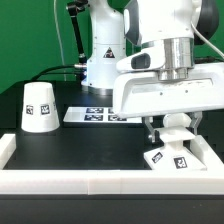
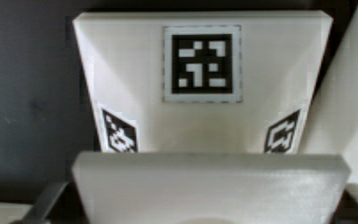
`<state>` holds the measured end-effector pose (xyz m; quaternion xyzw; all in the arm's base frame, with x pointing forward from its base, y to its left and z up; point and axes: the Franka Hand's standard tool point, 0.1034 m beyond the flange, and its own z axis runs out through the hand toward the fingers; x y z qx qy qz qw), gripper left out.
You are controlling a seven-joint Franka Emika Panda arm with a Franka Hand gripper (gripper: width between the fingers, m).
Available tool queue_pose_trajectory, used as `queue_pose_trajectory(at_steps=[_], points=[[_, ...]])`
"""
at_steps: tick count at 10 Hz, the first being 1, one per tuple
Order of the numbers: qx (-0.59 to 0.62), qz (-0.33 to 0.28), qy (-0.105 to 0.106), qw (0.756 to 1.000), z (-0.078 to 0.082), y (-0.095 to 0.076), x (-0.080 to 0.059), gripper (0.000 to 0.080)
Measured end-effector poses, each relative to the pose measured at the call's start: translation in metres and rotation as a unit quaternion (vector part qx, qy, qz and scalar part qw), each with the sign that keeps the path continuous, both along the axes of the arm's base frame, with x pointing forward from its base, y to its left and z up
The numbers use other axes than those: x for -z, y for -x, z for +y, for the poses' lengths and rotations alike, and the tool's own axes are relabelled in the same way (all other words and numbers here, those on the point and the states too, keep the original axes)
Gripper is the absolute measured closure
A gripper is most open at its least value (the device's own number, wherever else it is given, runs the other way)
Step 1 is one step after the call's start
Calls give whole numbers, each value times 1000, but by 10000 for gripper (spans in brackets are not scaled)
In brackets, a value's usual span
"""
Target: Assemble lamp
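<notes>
I see the fingers (image 1: 151, 127) part-spread and clamped on either side of the square top plate of the small white tagged base (image 1: 170, 153), white truncated-cone shade (image 1: 40, 107) well apart from that base on the black bench (image 1: 90, 140)

The shade (image 1: 40, 105) was set upright on the surface (image 1: 100, 145) at the exterior view's left. The base (image 1: 172, 157) was placed well apart from it, at the near right, just beside the raised border (image 1: 90, 182) along the near edge. The marker board (image 1: 100, 114) was laid flat between them, farther back. The pincer (image 1: 172, 138) was positioned directly above the base.
</notes>
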<state>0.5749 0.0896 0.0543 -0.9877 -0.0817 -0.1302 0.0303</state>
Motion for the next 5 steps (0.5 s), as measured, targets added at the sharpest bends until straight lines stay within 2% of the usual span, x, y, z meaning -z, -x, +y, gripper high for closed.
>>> queue_pose_trajectory(at_steps=[2,5], points=[[34,5,-10,999,5,0,4,264],[47,-2,-12,999,5,-9,4,264]])
